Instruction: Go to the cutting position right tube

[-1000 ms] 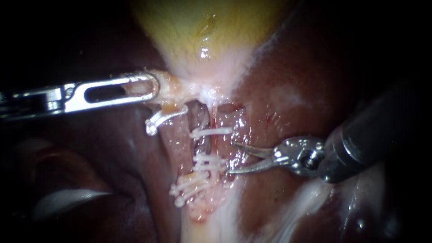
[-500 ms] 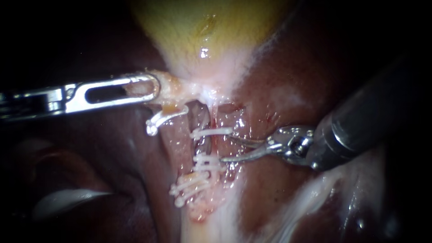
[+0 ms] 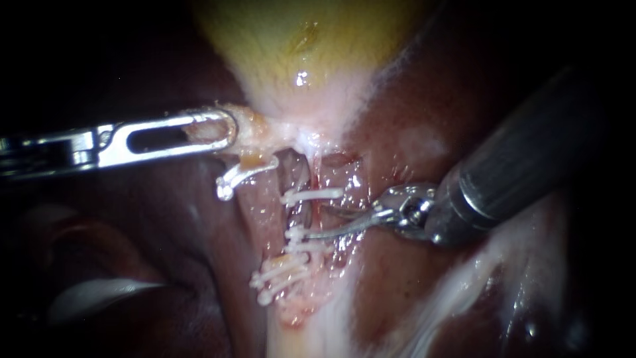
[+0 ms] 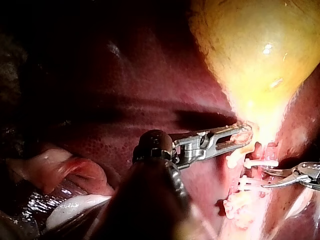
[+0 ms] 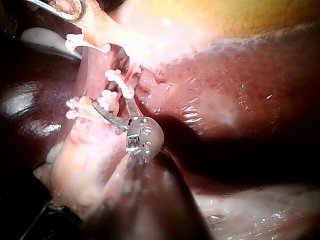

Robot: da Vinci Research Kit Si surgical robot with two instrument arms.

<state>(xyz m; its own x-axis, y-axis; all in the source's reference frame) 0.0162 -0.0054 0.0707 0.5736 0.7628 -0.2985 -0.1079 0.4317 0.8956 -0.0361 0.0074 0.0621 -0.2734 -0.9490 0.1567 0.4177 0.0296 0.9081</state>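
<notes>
The yellow gallbladder (image 3: 298, 46) narrows to a pale neck, and my left instrument (image 3: 215, 129) holds a flap of that neck tissue with its slotted jaws shut on it. Under the neck the right tube (image 3: 310, 213) runs down, with one white clip (image 3: 311, 194) above and more clips (image 3: 303, 238) below. My right instrument (image 3: 313, 222) has thin curved blades, open, reaching across the tube between those clips. The right wrist view shows the same blades (image 5: 112, 106) apart beside the clips (image 5: 120, 82). A cut stub to the left carries its own clip (image 3: 240, 174).
Dark red liver (image 3: 424, 132) lies on both sides of the tubes. A further bunch of clips (image 3: 278, 275) sits lower left on the pale stalk. White glistening tissue (image 3: 464, 285) lies under the right shaft. The left wrist view shows pink and white tissue (image 4: 65, 170) beside the left shaft.
My right instrument has advanced to the left, from beside the tube to blades over it between the clips, and the gap between the blades looks narrower. The left instrument has held still.
</notes>
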